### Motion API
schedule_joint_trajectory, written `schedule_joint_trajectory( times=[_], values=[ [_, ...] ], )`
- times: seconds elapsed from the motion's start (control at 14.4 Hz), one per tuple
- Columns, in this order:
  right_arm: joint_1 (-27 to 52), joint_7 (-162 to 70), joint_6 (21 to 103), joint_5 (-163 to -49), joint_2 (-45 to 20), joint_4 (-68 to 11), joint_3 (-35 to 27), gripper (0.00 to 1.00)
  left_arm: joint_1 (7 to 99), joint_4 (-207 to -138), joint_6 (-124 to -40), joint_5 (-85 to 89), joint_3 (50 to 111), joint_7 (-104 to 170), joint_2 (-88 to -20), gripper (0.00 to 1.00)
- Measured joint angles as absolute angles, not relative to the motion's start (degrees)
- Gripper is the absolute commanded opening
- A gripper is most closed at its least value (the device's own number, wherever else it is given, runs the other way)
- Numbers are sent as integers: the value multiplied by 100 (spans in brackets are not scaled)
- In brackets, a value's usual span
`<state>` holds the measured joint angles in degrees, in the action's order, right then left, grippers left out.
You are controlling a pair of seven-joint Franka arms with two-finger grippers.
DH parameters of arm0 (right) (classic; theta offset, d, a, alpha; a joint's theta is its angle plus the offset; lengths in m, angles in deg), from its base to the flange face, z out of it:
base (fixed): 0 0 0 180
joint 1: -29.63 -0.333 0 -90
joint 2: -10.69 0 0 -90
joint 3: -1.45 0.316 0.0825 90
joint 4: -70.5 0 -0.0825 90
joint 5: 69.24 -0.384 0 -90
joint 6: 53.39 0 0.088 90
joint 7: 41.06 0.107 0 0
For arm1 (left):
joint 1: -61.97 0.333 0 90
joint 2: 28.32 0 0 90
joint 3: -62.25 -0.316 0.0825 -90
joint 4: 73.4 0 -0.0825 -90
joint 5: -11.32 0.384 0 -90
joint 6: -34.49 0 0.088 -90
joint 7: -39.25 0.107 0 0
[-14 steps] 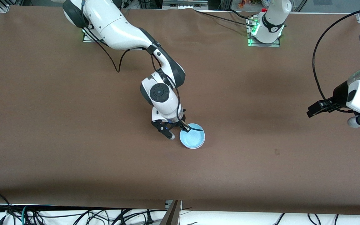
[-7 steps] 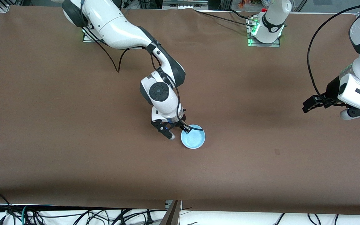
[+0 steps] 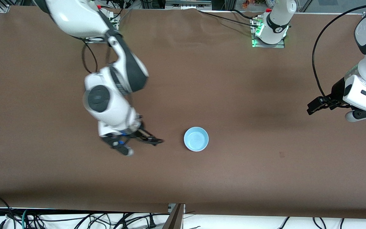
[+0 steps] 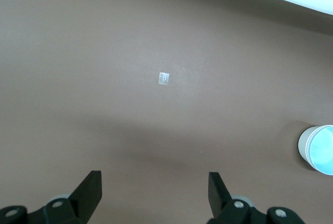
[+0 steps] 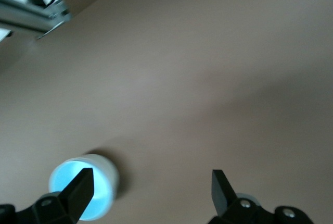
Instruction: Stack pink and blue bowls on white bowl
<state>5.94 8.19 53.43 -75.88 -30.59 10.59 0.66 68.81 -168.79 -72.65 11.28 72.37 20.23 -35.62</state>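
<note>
The light blue bowl point(image 3: 196, 139) sits upright on the brown table near its middle. In the left wrist view point(image 4: 317, 148) and the right wrist view point(image 5: 83, 193) a pale white wall shows under its blue inside. I cannot make out a pink bowl or a separate white bowl. My right gripper point(image 3: 142, 146) is open and empty, well above the table beside the blue bowl, toward the right arm's end; its jaws point(image 5: 151, 179) stand wide apart. My left gripper point(image 3: 334, 112) is open and empty over the left arm's end of the table, with bare table between its fingers point(image 4: 154, 182).
A small pale tape mark point(image 4: 164, 78) lies on the table under the left arm's side, also in the front view point(image 3: 281, 155). The arm bases point(image 3: 268, 35) stand along the table edge farthest from the front camera. Cables hang below the nearest edge.
My right gripper has let go of the blue bowl's rim and swung away toward the right arm's end. The bowl stays put. The left arm shifted slightly earlier and now holds still.
</note>
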Motion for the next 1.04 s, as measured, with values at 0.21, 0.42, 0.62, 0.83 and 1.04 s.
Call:
schedule_joint_trajectory(
  times=[0.21, 0.42, 0.62, 0.83, 1.04],
  values=[
    [1163, -759, 4356, -7590, -2332, 809, 24, 100, 6882, -16883, -7286, 1128, 7237, 2024, -3562, 93],
    [1280, -2021, 3946, -7590, -1242, -167, -423, 100, 6882, -16888, -7295, 1128, 7237, 2189, -3562, 93],
    [1477, -2906, 3907, -7577, -64, -1462, -696, 100, 6891, -16895, -7295, 1128, 7226, 2650, -3562, 94],
    [1717, -3429, 3937, -7377, 829, -2467, -712, 100, 6918, -16905, -7295, 1145, 7220, 3018, -3562, 95],
    [1708, -3515, 3997, -7236, 1113, -2727, -667, 100, 6922, -16915, -7293, 1376, 7220, 3408, -3562, 95]
  ],
)
